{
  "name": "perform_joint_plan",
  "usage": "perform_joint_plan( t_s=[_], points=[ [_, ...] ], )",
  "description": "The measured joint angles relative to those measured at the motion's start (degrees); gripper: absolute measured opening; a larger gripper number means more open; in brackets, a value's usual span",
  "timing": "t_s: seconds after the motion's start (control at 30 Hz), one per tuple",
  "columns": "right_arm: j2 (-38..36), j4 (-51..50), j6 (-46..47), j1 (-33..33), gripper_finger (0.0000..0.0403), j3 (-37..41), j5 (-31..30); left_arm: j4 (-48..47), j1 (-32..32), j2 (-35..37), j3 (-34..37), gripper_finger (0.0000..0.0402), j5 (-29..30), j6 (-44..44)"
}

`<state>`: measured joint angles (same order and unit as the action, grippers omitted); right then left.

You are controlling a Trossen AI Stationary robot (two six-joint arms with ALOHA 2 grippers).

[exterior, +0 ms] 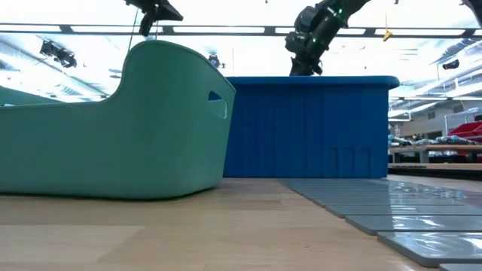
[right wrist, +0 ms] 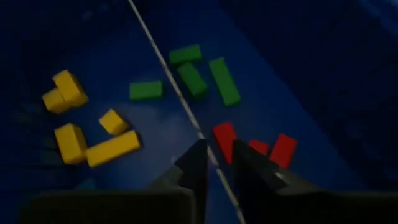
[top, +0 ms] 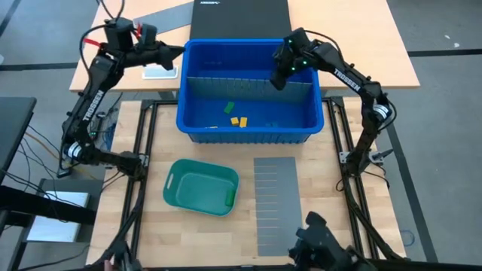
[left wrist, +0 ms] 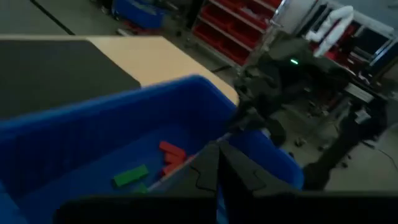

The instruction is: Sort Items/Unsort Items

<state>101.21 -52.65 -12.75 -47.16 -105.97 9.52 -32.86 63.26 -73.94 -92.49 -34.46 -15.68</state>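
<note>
1. We see a blue bin [top: 249, 124] at the far middle of the table, crossed by a grey divider wall [top: 226, 80] that splits it into a far and a near compartment.
2. In the high view the near compartment holds a green block [top: 230, 108] and two yellow blocks [top: 239, 121] lying close together; we cannot make out the far compartment's contents from there.
3. The right gripper [top: 279, 77] hangs over the bin, right above the divider wall, towards the bin's right end.
4. In the right wrist view its fingers [right wrist: 194, 167] stand slightly apart, one on each side of the divider's thin edge. We see nothing pinched between them.
5. The same view shows the blocks on both sides of the divider: yellow blocks [right wrist: 93, 134] and one green block [right wrist: 146, 91] on one side, three green blocks [right wrist: 208, 73] and red blocks [right wrist: 255, 147] on the other. Most lie flat on the bin floor.
6. The left gripper [top: 178, 50] is raised beside the bin's far left corner, outside the rim.
7. In the left wrist view its fingers [left wrist: 214, 171] look pressed together, with nothing between them; beyond them we note a red block [left wrist: 171, 150] and a green block [left wrist: 130, 176] in the bin.
8. A teal tray [top: 201, 186] sits on the near left part of the table, with one green block [top: 229, 197] lying against its right wall.
9. A flat grey slotted sheet [top: 277, 205] lies just beside the tray, to its right, apart from the bin.
</note>
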Motion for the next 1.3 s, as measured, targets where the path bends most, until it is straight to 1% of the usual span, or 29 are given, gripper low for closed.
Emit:
perform_joint_plan(
  t_s=[0.17,0.3,0.37,0.43,0.53,0.6,0.67,0.73,0.83,0.87,1.07,1.3],
  points=[
    [3.5,-1.1,-3.7,-0.9,0.0144,0.0,5.3,-3.3,-4.4,-0.1,0.0,0.0029,0.6,0.7],
    [6.5,-0.2,-8.5,-0.8,0.0188,0.0,6.6,-4.0,-7.9,-0.2,0.0,0.0038,4.1,2.1],
    [8.1,0.4,-9.8,-0.7,0.0203,0.0,6.3,-4.0,-8.8,-0.2,0.0,0.0044,5.2,2.1],
    [9.4,0.8,-10.5,-0.6,0.0212,0.0,4.4,-4.3,-9.4,-0.2,0.0,0.0049,5.7,2.1],
    [11.3,0.5,-11.4,-0.7,0.0213,0.0,3.7,-5.0,-10.1,-0.2,0.0,0.0055,5.9,2.0],
    [12.3,0.2,-11.5,-0.7,0.0199,0.1,4.3,-5.6,-10.2,-0.2,0.0,0.0057,5.8,2.0],
    [12.7,0.3,-11.5,-0.5,0.0169,0.1,5.1,-6.0,-10.2,-0.2,0.0,0.0058,5.8,2.0],
    [12.8,0.3,-11.6,-0.1,0.0122,0.0,5.1,-6.0,-10.2,-0.2,0.0,0.0058,5.9,2.0],
    [12.8,1.0,-12.2,0.5,0.003,0.0,5.1,-6.0,-10.2,-0.2,0.0,0.0058,5.8,2.2],
    [12.8,1.0,-12.7,0.7,0.0017,0.0,4.9,-6.0,-10.2,-0.2,0.0,0.0058,5.8,2.4],
    [12.0,0.2,-12.4,1.0,0.0006,-2.0,4.2,-6.1,-10.2,-0.2,0.0,0.0058,5.8,3.6],
    [10.4,-3.2,-11.8,0.6,0.0003,-9.8,2.8,-6.1,-10.2,-0.2,0.0,0.0058,5.8,5.0]
  ],
)
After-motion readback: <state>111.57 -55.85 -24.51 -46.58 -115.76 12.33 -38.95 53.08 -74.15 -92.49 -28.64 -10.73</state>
